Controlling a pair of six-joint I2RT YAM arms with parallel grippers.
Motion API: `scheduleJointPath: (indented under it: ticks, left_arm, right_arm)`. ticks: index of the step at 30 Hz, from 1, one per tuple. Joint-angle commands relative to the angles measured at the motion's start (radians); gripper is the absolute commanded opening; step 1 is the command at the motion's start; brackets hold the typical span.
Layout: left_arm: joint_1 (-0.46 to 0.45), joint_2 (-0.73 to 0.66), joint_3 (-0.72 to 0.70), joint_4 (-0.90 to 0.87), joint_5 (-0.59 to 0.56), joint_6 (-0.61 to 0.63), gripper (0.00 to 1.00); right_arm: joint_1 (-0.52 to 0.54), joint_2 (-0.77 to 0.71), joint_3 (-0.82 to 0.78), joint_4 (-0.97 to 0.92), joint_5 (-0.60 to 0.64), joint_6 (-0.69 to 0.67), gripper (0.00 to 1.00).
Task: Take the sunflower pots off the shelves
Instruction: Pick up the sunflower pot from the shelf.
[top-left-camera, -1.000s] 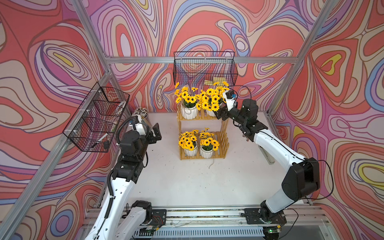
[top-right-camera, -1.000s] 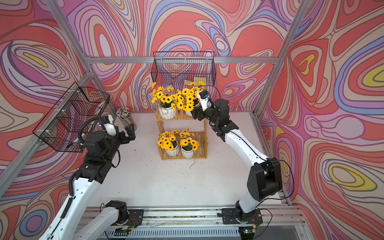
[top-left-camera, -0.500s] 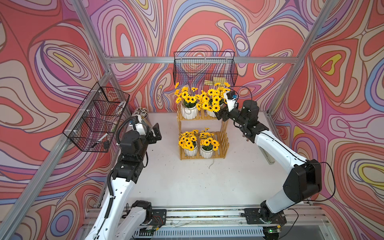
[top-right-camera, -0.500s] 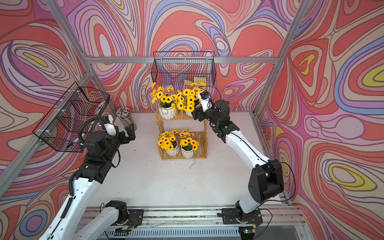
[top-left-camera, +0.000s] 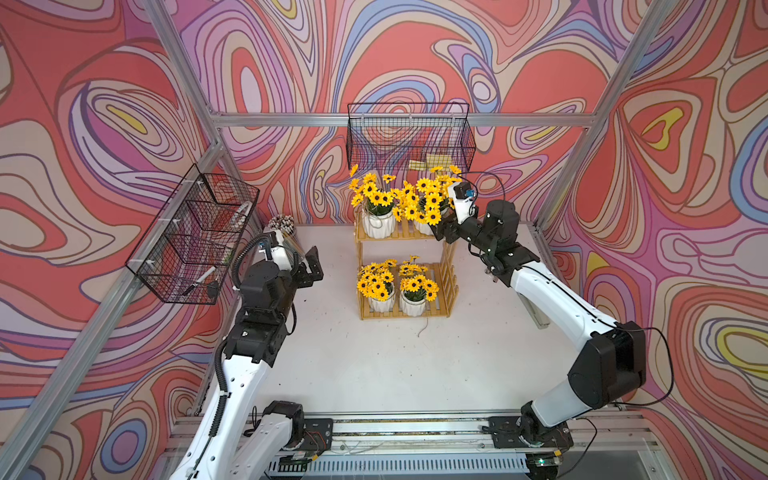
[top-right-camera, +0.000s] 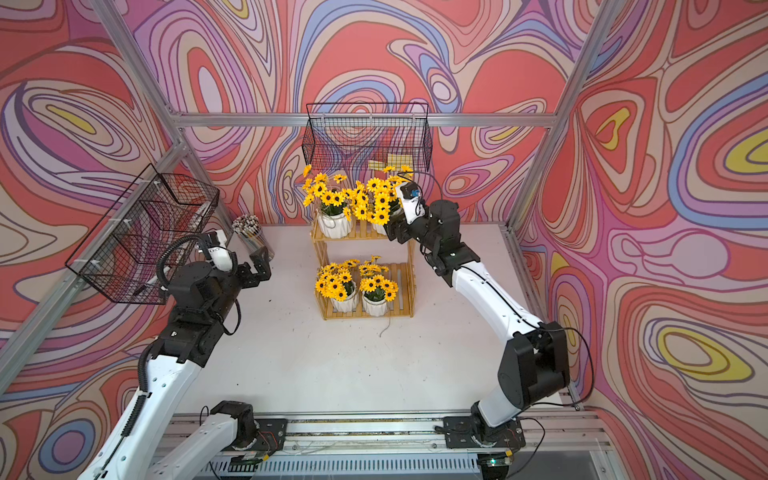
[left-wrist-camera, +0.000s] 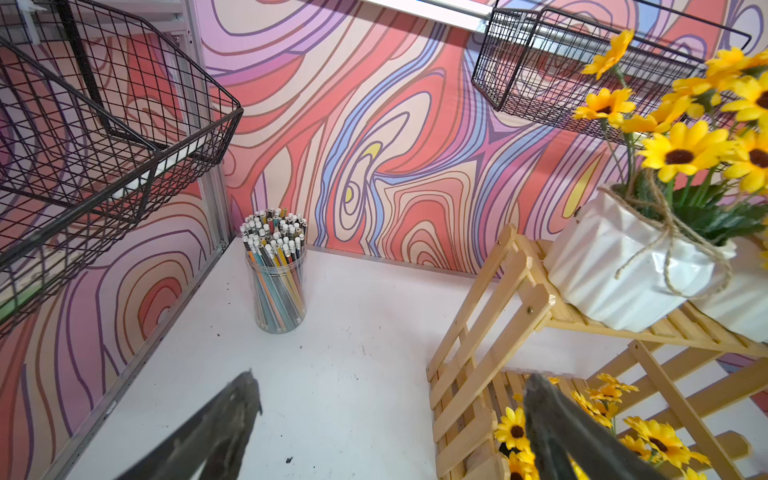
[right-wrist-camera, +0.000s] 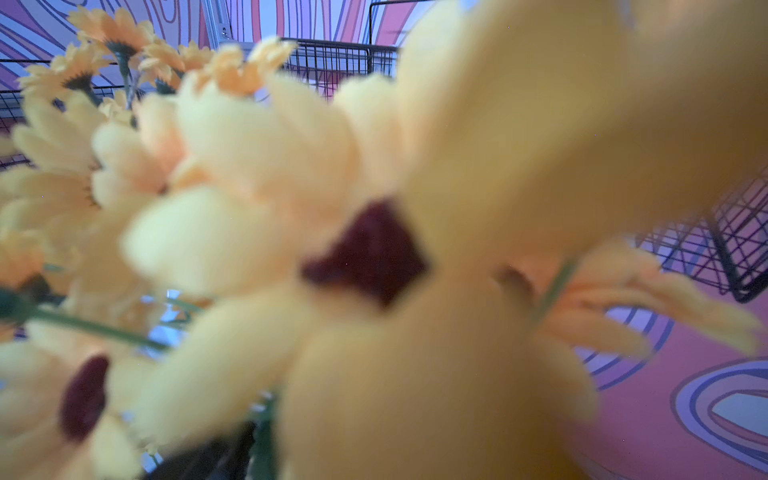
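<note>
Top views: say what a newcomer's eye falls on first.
The swirling red, pink and purple walls surround everything. Against them, at the back of the white table, four sunflower pots glow yellow, two per tier on the wooden shelves. The right gripper reaches into the blooms of the upper pot nearest it.
</note>
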Motion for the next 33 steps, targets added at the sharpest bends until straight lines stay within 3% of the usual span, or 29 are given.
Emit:
scheduleJointPath:
  ticks: [1, 20, 33]
  left_arm:
    - [0.0, -0.011, -0.005, 0.041, -0.001, 0.003, 1.0]
    - [0.0, 0.003, 0.002, 0.058, 0.014, 0.004, 1.0]
    - [0.0, 0.007, 0.007, 0.064, 0.025, -0.003, 1.0]
  right_arm:
    - [0.004, -0.032, -0.007, -0.031, 0.011, -0.014, 0.16]
    - [0.004, -0.087, -0.008, -0.029, 0.002, 0.007, 0.0]
    - [0.005, -0.12, -0.026, -0.005, 0.008, 0.021, 0.0]
